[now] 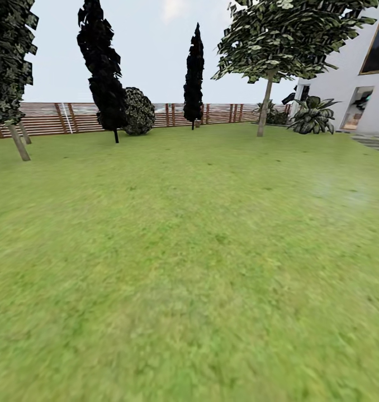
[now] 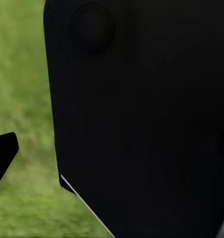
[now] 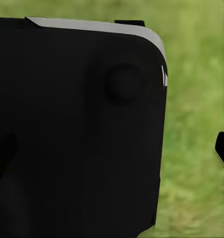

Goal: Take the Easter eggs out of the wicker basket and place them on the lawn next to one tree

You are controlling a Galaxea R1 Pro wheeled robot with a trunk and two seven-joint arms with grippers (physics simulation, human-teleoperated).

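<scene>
I see open lawn (image 1: 189, 268) ahead, fence (image 1: 223, 113) beyond; both wrist cameras face a black body (image 2: 141, 119); grippers' state I cannot tell.

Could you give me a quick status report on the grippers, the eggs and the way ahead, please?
Grippers: state cannot be told; black robot body blocks both wrist views. Open lawn ahead. Slim-trunked tree far right by the white house; fence behind.

Mottled green lawn (image 1: 189, 268), grey-trunked tree (image 1: 264, 106) — upright
</scene>
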